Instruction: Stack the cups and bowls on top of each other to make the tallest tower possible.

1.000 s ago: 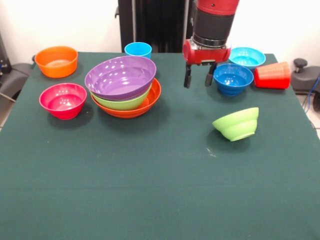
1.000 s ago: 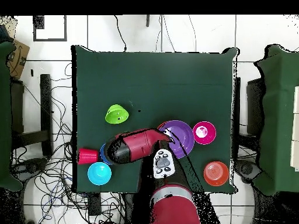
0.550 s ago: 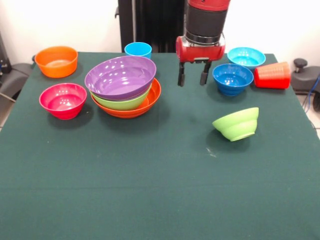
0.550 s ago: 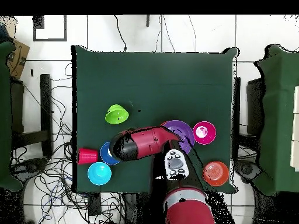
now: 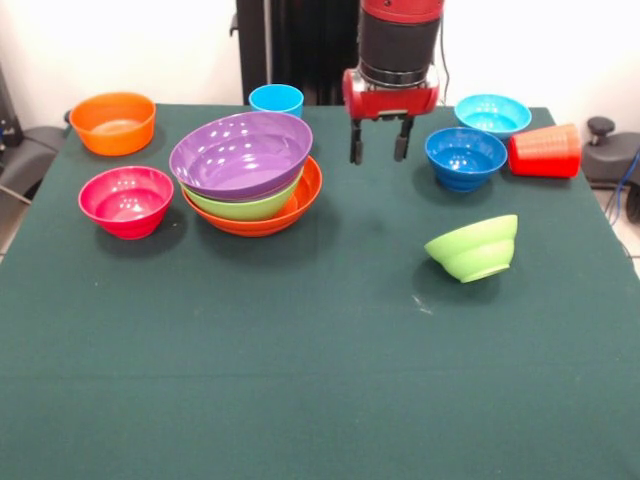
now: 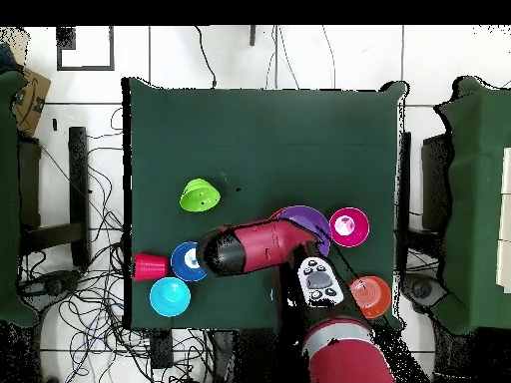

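Note:
My gripper [image 5: 377, 152] hangs open and empty above the table, between the tower and the dark blue bowl [image 5: 465, 157]. The tower [image 5: 245, 175] is a purple bowl nested in a lime green one, nested in a wide orange one. Behind the dark blue bowl stands a light blue bowl [image 5: 493, 112]. A red cup [image 5: 545, 151] lies on its side at the right edge. A light blue cup [image 5: 276, 99] stands upright behind the tower. A small lime green bowl [image 5: 473, 247] sits tilted in front. From overhead my arm [image 6: 250, 247] hides the gripper and part of the purple bowl [image 6: 311, 221].
A small orange bowl [image 5: 113, 121] and a magenta bowl [image 5: 126, 199] stand at the table's left side. The green cloth table [image 5: 320, 380] stretches wide towards the front. Cables [image 6: 90, 299] lie on the floor around the table.
My gripper has moved left in the front view, away from the dark blue bowl and towards the tower, rising a little. It stays open. The bowls and cups have not moved.

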`<state>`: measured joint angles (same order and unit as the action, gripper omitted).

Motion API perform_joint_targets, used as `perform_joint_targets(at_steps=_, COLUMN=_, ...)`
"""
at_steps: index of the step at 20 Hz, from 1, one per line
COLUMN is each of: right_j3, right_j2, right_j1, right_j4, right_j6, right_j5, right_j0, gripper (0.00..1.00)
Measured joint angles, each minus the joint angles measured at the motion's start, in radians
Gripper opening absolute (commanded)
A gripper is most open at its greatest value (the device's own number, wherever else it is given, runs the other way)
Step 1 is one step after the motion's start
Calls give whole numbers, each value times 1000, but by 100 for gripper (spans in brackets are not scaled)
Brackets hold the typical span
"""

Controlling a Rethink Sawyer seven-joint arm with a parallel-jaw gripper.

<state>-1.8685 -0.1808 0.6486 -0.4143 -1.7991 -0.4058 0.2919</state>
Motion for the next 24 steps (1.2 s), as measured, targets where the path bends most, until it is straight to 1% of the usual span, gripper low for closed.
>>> perform_joint_targets(at_steps=9, right_j3=-37, right_j2=-13, right_j1=2, right_j4=0, right_j6=0, right_j5=0, right_j0=-20, gripper=100)
perform_joint_targets(at_steps=15, right_j3=-59, right_j2=-13, right_j1=18, right_j4=0, right_j6=0, right_j5=0, right_j0=-68, gripper=100)
perform_joint_targets(at_steps=24, right_j3=-59, right_j2=-13, right_j1=19, right_j4=0, right_j6=0, right_j5=0, right_j0=-131, gripper=100)
